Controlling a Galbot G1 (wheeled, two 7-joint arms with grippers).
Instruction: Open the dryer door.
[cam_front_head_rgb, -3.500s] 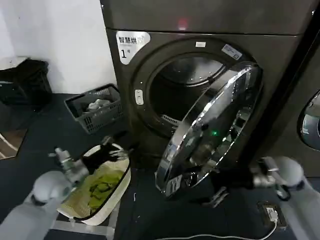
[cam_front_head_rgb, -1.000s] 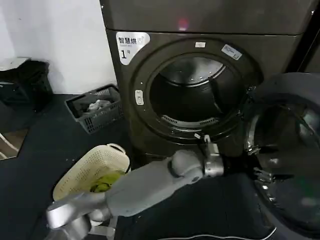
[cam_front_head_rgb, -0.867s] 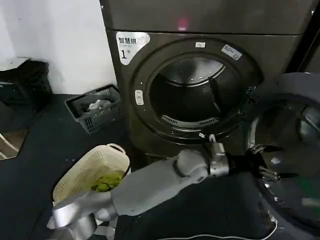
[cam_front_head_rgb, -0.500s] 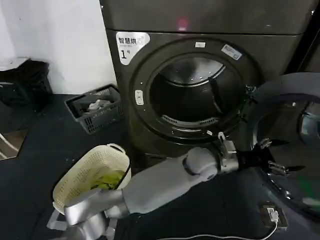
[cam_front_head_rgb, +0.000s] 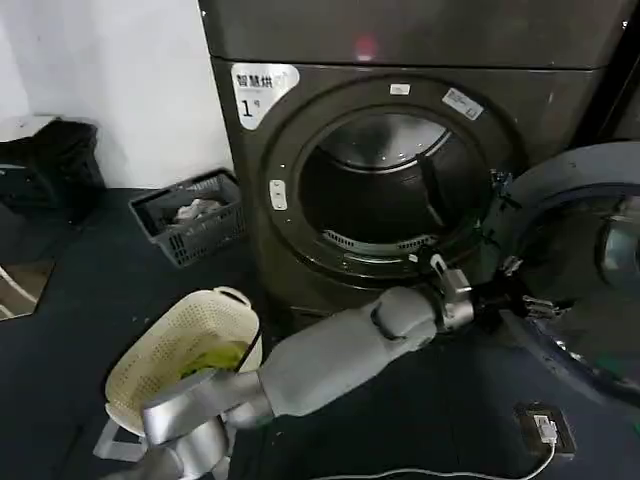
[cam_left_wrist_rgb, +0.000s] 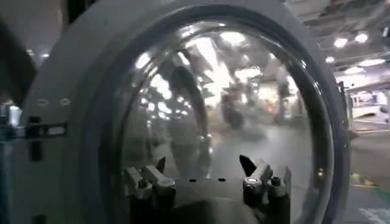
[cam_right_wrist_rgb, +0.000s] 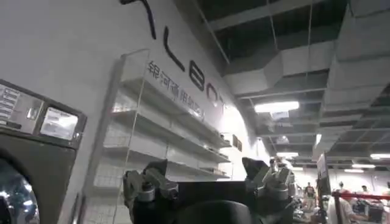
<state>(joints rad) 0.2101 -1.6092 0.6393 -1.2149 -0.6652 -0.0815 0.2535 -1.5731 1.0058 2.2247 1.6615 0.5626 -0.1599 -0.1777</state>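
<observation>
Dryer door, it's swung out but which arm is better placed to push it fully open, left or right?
Left, probably. The left gripper is open, reaching across to the dryer door and facing its inner glass. The right gripper, also open, points at a wall and ceiling, away from the door.

Smooth grey arm (cam_front_head_rgb: 330, 355), black pincer (cam_front_head_rgb: 527, 303)

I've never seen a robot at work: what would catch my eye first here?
The dryer door, swung wide open to the machine's right, leaves the dark drum opening bare. A long grey arm reaches across the front, its left gripper open against the door's inner side. A cream laundry basket sits on the floor at lower left.
</observation>
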